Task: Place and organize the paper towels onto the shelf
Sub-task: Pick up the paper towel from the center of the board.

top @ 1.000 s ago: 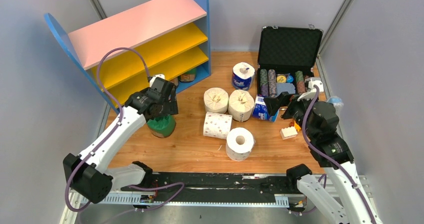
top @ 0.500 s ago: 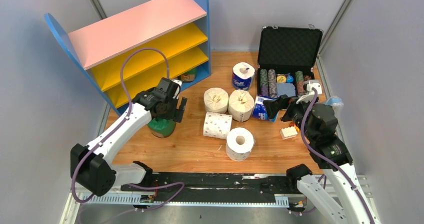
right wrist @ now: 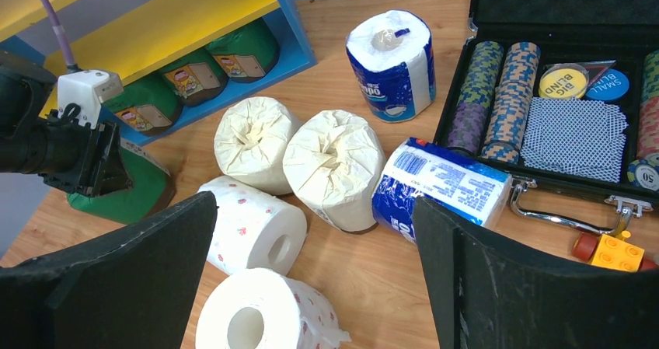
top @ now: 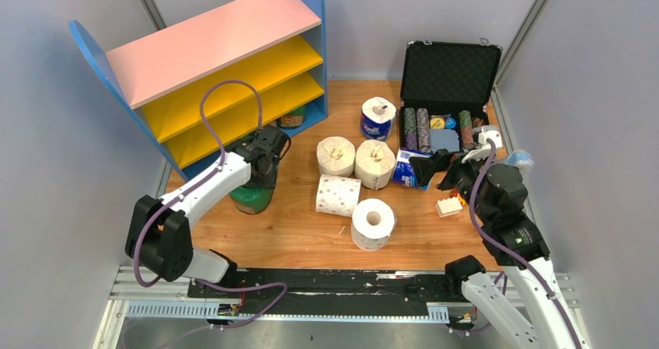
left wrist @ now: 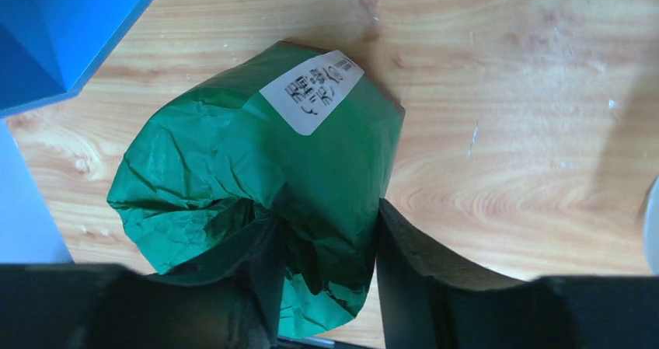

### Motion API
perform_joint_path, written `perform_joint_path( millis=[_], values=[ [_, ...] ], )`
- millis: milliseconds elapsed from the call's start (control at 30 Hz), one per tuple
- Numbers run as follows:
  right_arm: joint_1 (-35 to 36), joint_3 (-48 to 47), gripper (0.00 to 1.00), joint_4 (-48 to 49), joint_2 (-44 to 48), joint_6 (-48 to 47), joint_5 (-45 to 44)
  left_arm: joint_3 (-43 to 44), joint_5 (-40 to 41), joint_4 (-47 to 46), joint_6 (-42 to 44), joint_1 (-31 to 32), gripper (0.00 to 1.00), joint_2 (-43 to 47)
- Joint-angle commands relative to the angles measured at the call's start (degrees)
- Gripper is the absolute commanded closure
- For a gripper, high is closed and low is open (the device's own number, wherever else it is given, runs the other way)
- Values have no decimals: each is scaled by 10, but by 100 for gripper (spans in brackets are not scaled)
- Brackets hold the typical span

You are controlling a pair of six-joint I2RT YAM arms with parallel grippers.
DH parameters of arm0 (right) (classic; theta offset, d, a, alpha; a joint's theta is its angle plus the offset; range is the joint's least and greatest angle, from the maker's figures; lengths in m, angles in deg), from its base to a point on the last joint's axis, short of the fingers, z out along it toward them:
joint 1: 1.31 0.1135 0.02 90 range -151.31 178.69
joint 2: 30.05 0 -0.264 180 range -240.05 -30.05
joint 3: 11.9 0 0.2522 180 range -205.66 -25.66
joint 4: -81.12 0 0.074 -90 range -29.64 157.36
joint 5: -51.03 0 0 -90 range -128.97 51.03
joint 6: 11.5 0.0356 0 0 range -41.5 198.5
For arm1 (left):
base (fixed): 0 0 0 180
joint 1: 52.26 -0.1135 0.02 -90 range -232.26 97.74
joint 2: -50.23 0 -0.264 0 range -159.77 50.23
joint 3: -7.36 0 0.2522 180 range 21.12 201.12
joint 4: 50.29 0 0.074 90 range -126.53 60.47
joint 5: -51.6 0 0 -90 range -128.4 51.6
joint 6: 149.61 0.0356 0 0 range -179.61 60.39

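A green-wrapped paper towel roll [top: 250,197] [left wrist: 256,162] stands on the table in front of the shelf [top: 210,42]. My left gripper [top: 263,178] [left wrist: 326,217] comes down on it from above, shut on its crumpled top wrap. More green rolls [right wrist: 190,77] sit on the shelf's bottom board. Two cream rolls [top: 336,155] [top: 374,163], two bare white rolls [top: 338,194] [top: 373,223] and blue-white ones [top: 378,118] [top: 404,168] lie mid-table. My right gripper [top: 435,166] [right wrist: 311,209] hangs open beside the lying blue-white roll, holding nothing.
An open black case [top: 451,73] with poker chip stacks and cards stands at the back right. A small cream toy brick [top: 449,206] lies under the right arm. Grey walls close in on both sides.
The left gripper swung right over the green roll with its jaws wide, then closed them on the roll's top wrap. The right arm has stayed put.
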Motion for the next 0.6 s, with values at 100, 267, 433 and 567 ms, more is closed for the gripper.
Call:
perform_joint_path(
  millis=[100,267,433,567],
  values=[
    [1,2,0,28,17,-7,-1,36,118,-16,-165,-13,59,-24],
    [2,4,0,28,26,-7,0,62,111,-40,-243,-56,60,-53],
    [1,5,0,28,31,-6,1,96,92,-56,-288,-74,49,-75],
    [1,6,0,28,36,-6,3,107,68,-41,-264,-74,28,-67]
  ],
)
